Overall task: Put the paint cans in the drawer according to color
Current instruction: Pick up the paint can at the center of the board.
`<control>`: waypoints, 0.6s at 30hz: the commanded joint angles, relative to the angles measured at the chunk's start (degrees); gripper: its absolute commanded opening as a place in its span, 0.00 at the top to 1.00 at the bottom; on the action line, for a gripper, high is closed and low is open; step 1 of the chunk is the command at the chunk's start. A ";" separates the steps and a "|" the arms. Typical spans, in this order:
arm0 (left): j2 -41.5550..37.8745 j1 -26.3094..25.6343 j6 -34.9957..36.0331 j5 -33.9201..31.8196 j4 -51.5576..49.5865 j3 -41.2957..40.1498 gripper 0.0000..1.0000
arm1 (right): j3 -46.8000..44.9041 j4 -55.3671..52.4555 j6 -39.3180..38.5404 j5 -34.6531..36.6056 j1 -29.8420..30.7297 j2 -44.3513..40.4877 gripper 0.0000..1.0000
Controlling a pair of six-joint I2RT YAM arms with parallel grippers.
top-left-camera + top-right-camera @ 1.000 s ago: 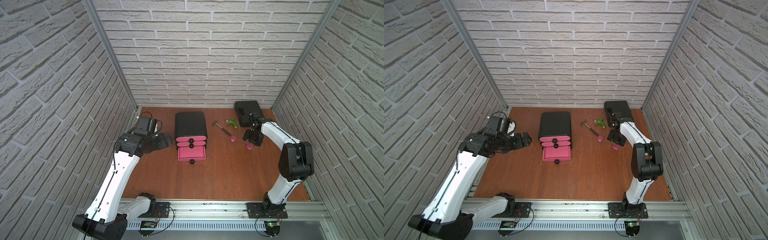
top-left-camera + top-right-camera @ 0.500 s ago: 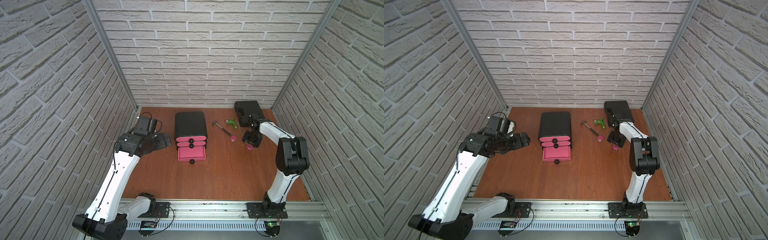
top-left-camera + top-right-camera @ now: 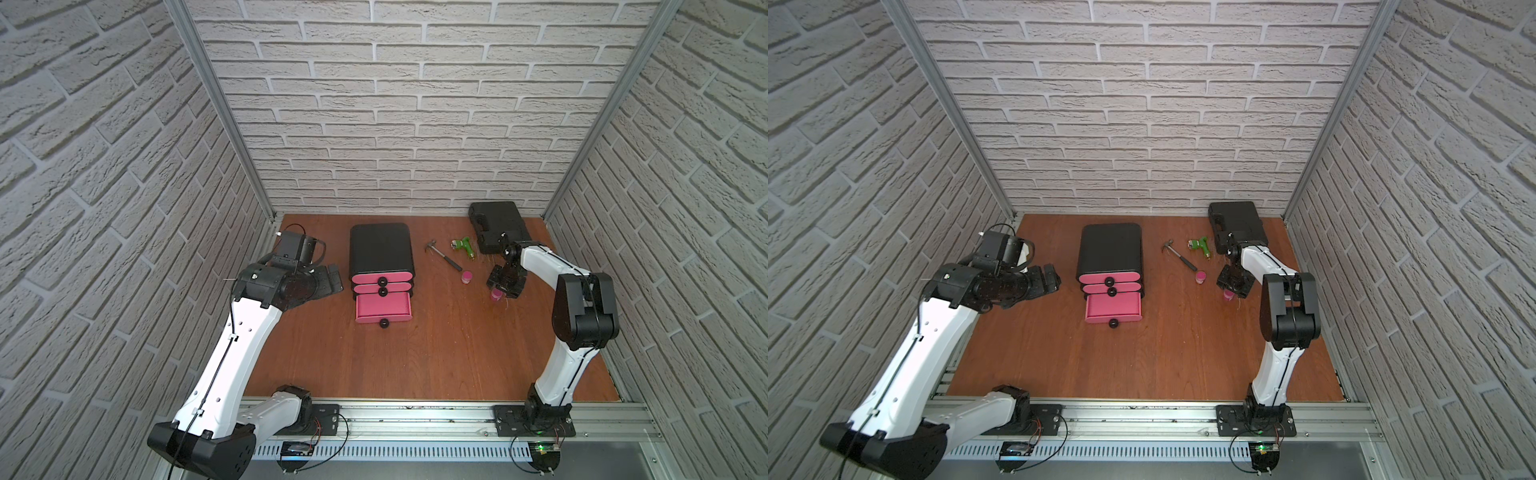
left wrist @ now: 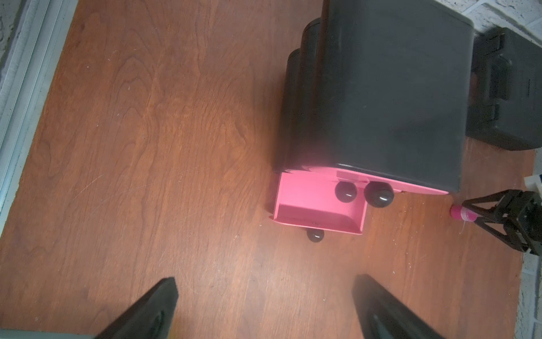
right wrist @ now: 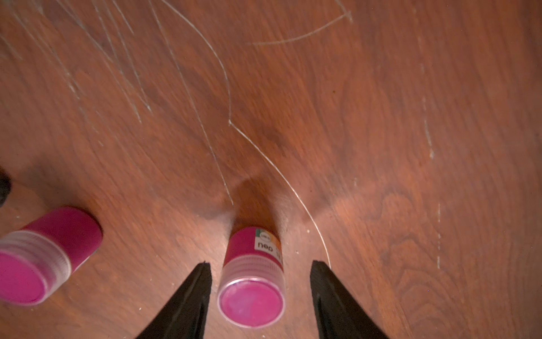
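Note:
The drawer (image 3: 381, 253) is a black chest with three pink fronts; its bottom drawer (image 3: 383, 309) is pulled out and looks empty in the left wrist view (image 4: 316, 205). Two magenta paint cans stand upright to its right, one (image 3: 467, 277) by the hammer and one (image 3: 495, 296) further right. My right gripper (image 5: 261, 264) is open and straddles the second can (image 5: 252, 281), with a gap on each side of it. The first can (image 5: 44, 258) stands beside it. My left gripper (image 3: 328, 282) hovers open and empty left of the chest.
A small hammer (image 3: 444, 257), a green toy drill (image 3: 465, 246) and a flat black tool case (image 3: 496, 226) lie behind the cans near the back right corner. Brick walls close in on three sides.
My right gripper has come down over the nearer magenta can, and its jaws have narrowed around it. The left arm has hardly moved.

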 commanded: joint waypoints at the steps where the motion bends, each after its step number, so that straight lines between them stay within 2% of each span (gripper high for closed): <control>1: 0.12 0.48 0.18 -0.11 0.79 -0.67 0.02 | 1.62 -0.81 -2.37 0.14 -0.02 -1.79 0.40; 11: -0.13 0.52 0.09 0.17 0.85 -1.25 0.01 | -3.45 2.61 -2.45 -1.86 -0.02 -1.31 0.45; 18: -0.41 0.48 -0.02 0.31 0.75 -1.68 0.01 | -4.63 3.06 -4.53 -1.91 0.54 -3.79 0.69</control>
